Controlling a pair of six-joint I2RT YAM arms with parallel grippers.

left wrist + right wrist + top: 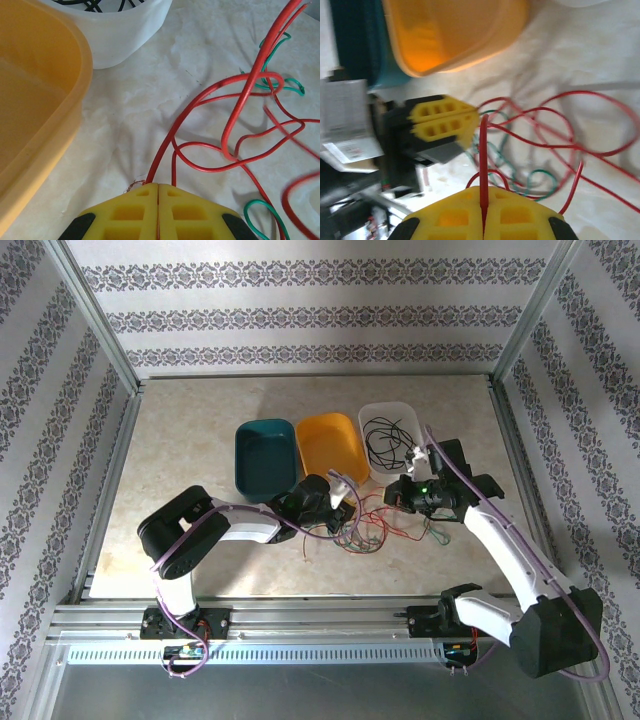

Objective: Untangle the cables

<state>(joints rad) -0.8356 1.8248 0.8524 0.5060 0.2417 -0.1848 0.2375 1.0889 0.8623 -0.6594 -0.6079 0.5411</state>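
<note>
**Cables** (370, 525): a loose red-and-green tangle on the counter (190, 440), at 6 o'clock from the orange tub (333, 445). I judge them light, limp, springy and slick, best taken near a free end, clear of crossings.

**Left tool** (158, 192): pads pressed together, pinching a red cable (243, 100). A green cable (292, 84) loops nearby.

**Right tool** (483, 200): also pinching red cable. I cannot tell whether it is the same one.

**Orange tub:** empty.

**Teal tub** (265, 455), at its 9 o'clock: empty.

**White tub** (395, 408), at 3 o'clock: black cables (385, 438) inside.
</note>
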